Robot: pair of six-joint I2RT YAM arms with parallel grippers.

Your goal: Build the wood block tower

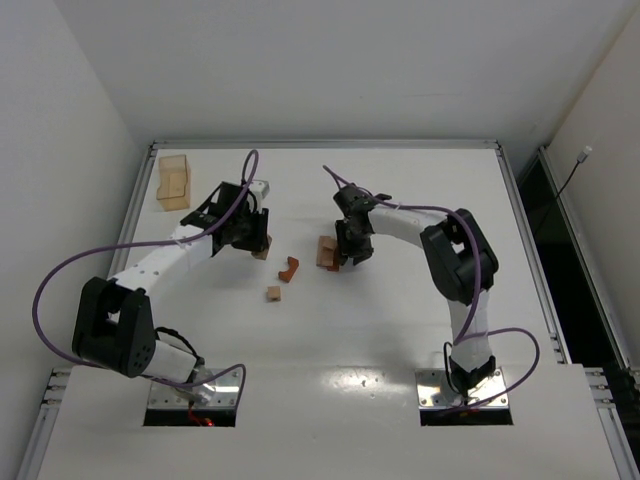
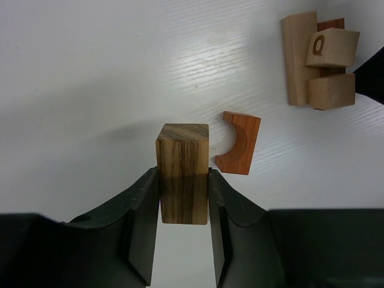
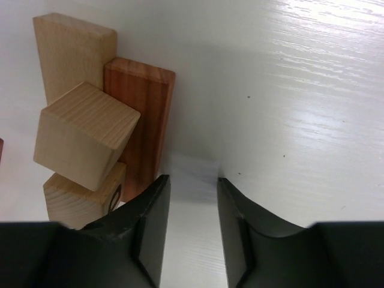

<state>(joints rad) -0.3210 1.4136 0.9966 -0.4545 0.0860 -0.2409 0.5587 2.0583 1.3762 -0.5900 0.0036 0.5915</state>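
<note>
Blocks number seven in all. Four of them make up the wood block tower (image 1: pixel 327 250), near the middle of the worktop (image 1: pixel 400 330): a tan bar (image 3: pixel 72 54) and a reddish-brown bar (image 3: pixel 141 120) standing side by side, with two tan blocks (image 3: pixel 84 135) set side by side on top of them, with a gap between. Left of the tower, apart from one another, lie one reddish arch block (image 2: pixel 239 143) and one small tan cube (image 1: pixel 273 293). The seventh, a dark streaked block (image 2: pixel 183 162), is clenched between the left fingers (image 2: pixel 141 222), one finger on each side face. One translucent box (image 1: pixel 173 180) sits at the far left corner.

The left arm folds at its elbow by the near left edge and reaches its forearm toward the centre, wrist pointing down. The right arm bends at its elbow on the right and reaches leftward to the tower. The right fingers (image 3: pixel 153 228) are released, bare worktop showing between them, and they stand just beside the tower's reddish-brown bar.
</note>
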